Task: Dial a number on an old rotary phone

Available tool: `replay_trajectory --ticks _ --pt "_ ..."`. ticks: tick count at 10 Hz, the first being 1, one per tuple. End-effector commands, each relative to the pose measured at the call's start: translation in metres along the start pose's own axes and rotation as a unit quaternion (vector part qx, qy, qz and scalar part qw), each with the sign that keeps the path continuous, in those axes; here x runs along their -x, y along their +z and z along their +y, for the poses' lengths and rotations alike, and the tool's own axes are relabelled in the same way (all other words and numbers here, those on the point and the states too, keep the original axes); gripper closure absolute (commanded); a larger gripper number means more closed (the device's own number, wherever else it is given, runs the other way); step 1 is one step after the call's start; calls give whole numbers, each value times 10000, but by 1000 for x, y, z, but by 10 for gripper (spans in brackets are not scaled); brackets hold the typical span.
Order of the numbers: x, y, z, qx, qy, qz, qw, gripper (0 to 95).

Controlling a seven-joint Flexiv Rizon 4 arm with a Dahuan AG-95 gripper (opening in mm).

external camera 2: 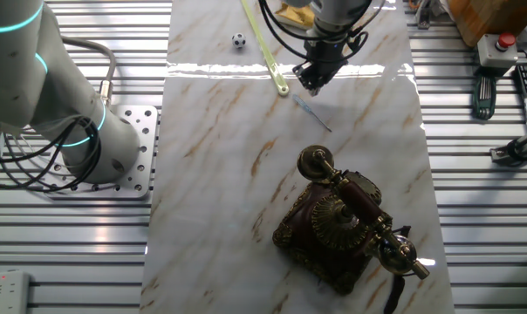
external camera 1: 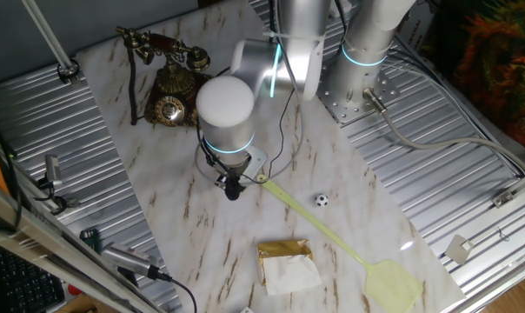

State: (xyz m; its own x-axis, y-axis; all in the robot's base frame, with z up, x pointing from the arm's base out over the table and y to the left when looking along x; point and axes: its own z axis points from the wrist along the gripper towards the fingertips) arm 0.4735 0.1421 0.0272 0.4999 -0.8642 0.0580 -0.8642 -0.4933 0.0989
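**Gripper poised over marble, antique phone well apart**

Marble-patterned white tabletop (external camera 1: 202, 209) fills one fixed view, laid over ribbed metal decking. The silver robot arm (external camera 1: 226, 109) with glowing cyan rings bends down over the middle of it, its small black two-finger gripper (external camera 1: 232, 189) pointing at the surface. The fingers are too small and dark to say whether they are parted or pressed together. The old rotary phone (external camera 1: 169, 85), an ornate bronze-brown body with a round brass dial facing front and a dark red-and-brass handset across its cradle, stands upright at the far left part of the tabletop, apart from the gripper. A pale yellow plastic fly swatter (external camera 1: 341, 239) lies diagonally, its handle end just beside the gripper. A tiny black-and-white football (external camera 1: 321, 200) sits near the swatter's handle, and a gold-wrapped packet with white tissue (external camera 1: 287, 265) lies at the near edge.

From the other fixed view, the phone (external camera 2: 342, 228) sits in the foreground, handset (external camera 2: 361, 208) lying on the cradle. The gripper (external camera 2: 313, 80) hangs at the far end, close above the tabletop (external camera 2: 220, 157), next to the swatter handle's tip (external camera 2: 268, 48). The football (external camera 2: 238, 40) rests beyond it. Here too the fingers' state cannot be made out.
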Motion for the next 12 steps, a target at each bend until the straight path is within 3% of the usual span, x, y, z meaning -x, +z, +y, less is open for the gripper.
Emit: replay_trajectory --ticks 1,7,12 --pt "-1 0 0 -5 1 4 10000 950" --pt "0 0 1 25 -216 -44 9998 950" --pt "10 0 9 70 -245 46 9997 950"
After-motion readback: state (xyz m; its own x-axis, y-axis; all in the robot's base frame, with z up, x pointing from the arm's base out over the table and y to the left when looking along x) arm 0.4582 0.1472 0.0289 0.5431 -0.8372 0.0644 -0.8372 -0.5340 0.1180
